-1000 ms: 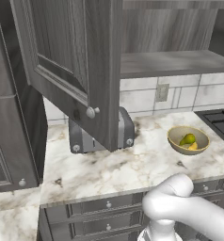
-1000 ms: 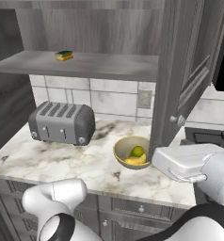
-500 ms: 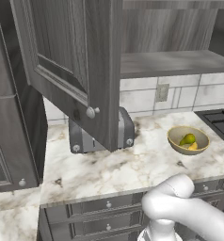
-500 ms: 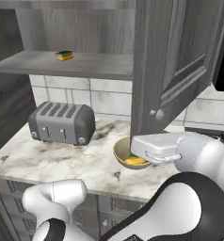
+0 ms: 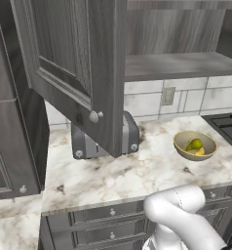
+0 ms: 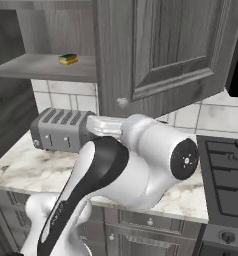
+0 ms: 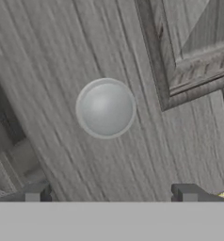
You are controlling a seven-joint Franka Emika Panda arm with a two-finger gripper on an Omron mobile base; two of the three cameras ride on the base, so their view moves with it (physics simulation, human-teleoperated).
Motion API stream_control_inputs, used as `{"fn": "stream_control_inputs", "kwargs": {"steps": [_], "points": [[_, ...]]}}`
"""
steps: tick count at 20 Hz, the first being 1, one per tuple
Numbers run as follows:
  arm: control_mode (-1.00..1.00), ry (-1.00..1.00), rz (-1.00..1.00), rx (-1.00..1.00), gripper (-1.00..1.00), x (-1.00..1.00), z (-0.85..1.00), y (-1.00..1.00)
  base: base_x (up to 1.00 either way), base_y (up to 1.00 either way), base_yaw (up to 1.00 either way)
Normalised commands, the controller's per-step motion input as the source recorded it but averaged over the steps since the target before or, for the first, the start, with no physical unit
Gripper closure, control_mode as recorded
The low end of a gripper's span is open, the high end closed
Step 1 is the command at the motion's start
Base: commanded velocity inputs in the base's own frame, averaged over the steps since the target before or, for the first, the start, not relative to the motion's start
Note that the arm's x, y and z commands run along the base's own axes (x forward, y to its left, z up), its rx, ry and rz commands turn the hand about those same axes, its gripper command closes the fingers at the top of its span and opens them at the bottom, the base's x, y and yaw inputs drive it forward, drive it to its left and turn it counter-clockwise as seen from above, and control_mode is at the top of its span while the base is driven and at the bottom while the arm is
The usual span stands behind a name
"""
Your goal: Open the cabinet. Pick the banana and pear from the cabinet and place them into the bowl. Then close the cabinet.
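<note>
The cabinet's left door hangs open, its knob toward me. Its right door stands part-way across the opening, knob at its lower left corner. In the hand view that round metal knob sits close ahead on the door's outer face. My gripper is open, with one fingertip on each side below the knob and nothing held. The tan bowl rests on the counter at right, holding the green pear and the banana. In the right base view my arm hides the bowl.
A grey toaster stands against the tiled wall, partly behind the open left door. A yellow-green sponge lies on the cabinet shelf. A dark stove borders the counter on the right. Drawers run below the counter.
The right cabinet door has swung leftward across the opening. My arm has swept left with it and now blocks the bowl in the right base view. The left door has not moved.
</note>
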Motion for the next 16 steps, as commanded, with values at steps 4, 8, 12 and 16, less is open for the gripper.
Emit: {"fn": "stream_control_inputs", "kwargs": {"steps": [4, 8, 12, 16], "points": [[-1.0, 0.0, -0.26, -0.03, -1.0, 1.0, -0.13, 0.51, 0.0, 0.0, 0.0], [-1.0, 0.01, -0.2, -0.01, -1.0, 1.0, -0.12, 0.04, 0.0, 0.0, 0.0], [-1.0, 0.13, -0.13, 0.0, -1.0, 1.0, -0.01, 0.0, 0.0, 0.0, 0.0], [-1.0, 0.2, -0.05, 0.03, -1.0, 1.0, 0.0, -0.12, 0.0, 0.0, 0.0]]}}
